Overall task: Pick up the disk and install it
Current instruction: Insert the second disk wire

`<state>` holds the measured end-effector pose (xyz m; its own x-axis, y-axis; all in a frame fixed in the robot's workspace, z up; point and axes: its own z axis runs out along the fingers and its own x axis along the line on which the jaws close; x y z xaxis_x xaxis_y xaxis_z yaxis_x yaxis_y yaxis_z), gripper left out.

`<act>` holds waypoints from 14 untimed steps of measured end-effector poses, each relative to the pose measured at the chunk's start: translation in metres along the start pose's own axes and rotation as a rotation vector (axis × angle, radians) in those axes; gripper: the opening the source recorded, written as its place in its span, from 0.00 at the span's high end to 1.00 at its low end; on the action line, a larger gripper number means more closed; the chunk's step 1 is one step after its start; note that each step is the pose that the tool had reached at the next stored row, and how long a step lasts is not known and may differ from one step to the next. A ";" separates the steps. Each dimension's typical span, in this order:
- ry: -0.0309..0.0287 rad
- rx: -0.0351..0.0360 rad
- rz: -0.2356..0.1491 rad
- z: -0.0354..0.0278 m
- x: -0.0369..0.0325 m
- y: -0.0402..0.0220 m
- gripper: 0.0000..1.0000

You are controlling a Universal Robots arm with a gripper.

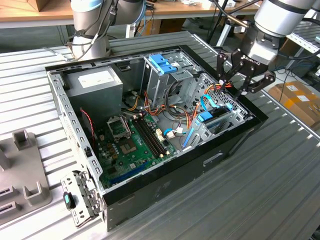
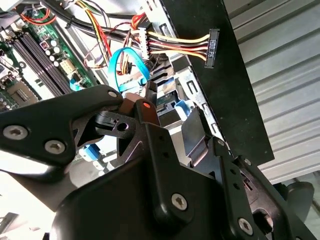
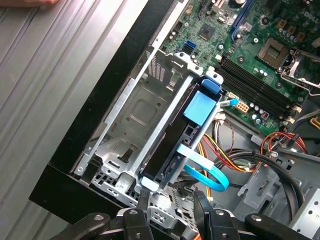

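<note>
Ribbed grey metal table (image 1: pixel 280 165): keep your claw (image 1: pixel 233 86), fingers apart and empty, above the seated blue-framed metal disk (image 3: pixel 175 145).

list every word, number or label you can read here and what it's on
No text can be read out; print shows in four places:
white label on the grey power supply: too small to read
lettering on the gripper: too small to read
label on the cardboard box: too small to read
print on the black cable connector: illegible
</note>
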<state>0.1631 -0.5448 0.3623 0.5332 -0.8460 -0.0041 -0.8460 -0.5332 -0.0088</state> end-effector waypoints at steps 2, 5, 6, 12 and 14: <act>-0.0006 0.0001 -0.023 0.0000 0.0002 -0.0003 0.53; -0.0012 0.0001 -0.062 0.0000 0.0004 -0.0006 0.53; -0.0012 0.0000 -0.073 0.0000 0.0004 -0.0007 0.53; -0.0024 -0.0004 -0.193 0.0000 0.0010 -0.0015 0.53; -0.0027 -0.0006 -0.230 0.0001 0.0011 -0.0018 0.53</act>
<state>0.1652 -0.5448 0.3622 0.7122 -0.7019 -0.0047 -0.7019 -0.7122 -0.0092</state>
